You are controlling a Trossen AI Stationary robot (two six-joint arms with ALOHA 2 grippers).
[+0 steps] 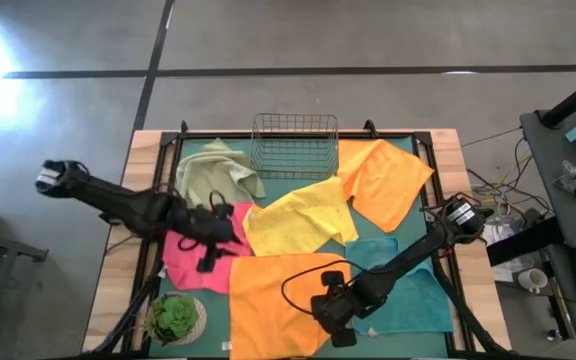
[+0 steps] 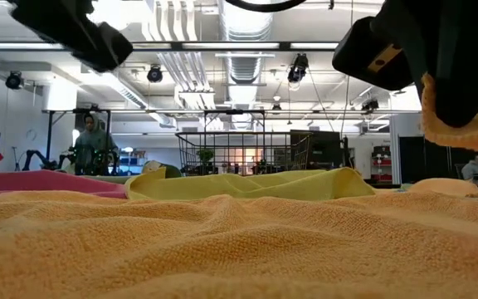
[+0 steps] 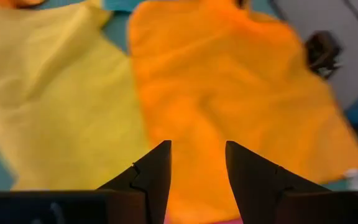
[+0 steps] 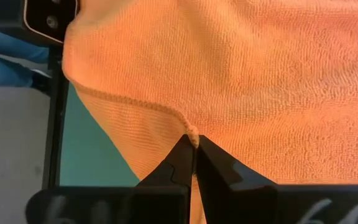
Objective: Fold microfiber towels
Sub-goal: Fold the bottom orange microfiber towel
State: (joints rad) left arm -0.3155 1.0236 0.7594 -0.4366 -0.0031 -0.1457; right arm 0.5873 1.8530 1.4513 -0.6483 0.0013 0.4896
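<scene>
1. Far left at the front sits a small green plant (image 1: 173,317) on a round mat, clear of the work.
2. The left gripper (image 1: 208,240) hangs over the pink towel (image 1: 190,262), its jaws spread with nothing between them; its wrist view looks past them onto orange and yellow cloth.
3. Behind it a sage towel (image 1: 216,172) lies bunched at the back left, just beside the wire basket (image 1: 294,145).
4. In the middle, the yellow towel (image 1: 298,217) spreads crookedly, its front corner touching the near orange towel (image 1: 268,300), which lies mostly flat at the front edge.
5. The right gripper (image 1: 334,312) is at that towel's right side, jaws pressed together and pinching its hemmed edge (image 4: 191,134); the low view shows a fold of orange cloth hanging from it.
6. The teal towel (image 1: 408,290) lies just beside the right arm, partly under it, and the far orange towel (image 1: 386,180) lies rumpled at the back right.
7. These cloths look light, limp and a bit grippy: I'd guess the towel will drape and drag rather than hold shape. A corner or hem is the sensible hold, as a pinch mid-cloth would only bunch it.
</scene>
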